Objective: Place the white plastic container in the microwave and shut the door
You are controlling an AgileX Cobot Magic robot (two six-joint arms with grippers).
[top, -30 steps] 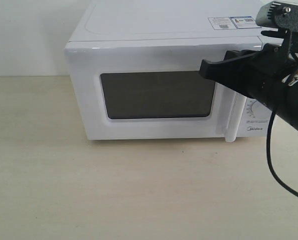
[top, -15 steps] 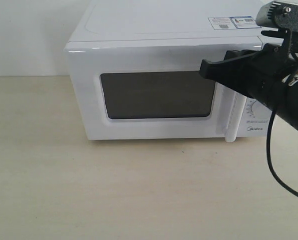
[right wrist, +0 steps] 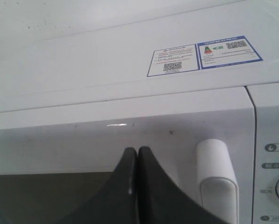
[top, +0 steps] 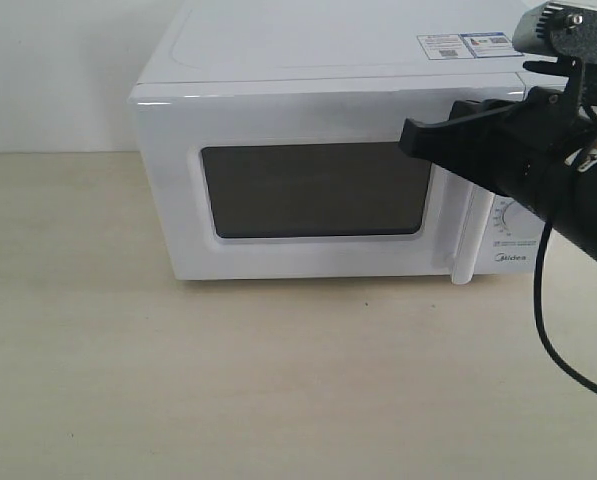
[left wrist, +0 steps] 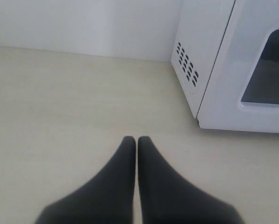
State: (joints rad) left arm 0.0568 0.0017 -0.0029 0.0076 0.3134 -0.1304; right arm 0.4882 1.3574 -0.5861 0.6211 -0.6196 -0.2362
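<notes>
The white microwave (top: 278,60) stands at the back of the table with its door (top: 308,190) shut flush. The dark mesh window (top: 313,188) shows nothing inside that I can make out. The white plastic container is out of view. My right gripper (top: 408,138) is shut and empty, its black tips against the door front just beside the top of the white bar handle (top: 468,240). In the right wrist view the right gripper (right wrist: 137,150) sits next to the handle (right wrist: 216,177). My left gripper (left wrist: 137,139) is shut and empty, low over the table to the left of the microwave (left wrist: 223,70).
Two stickers (top: 465,45) lie on the microwave's top. A dial (top: 508,212) shows beside the handle, partly behind the right arm. The arm's black cable (top: 553,340) hangs over the table's right side. A white wall stands behind. The beige table (top: 178,380) stretches in front.
</notes>
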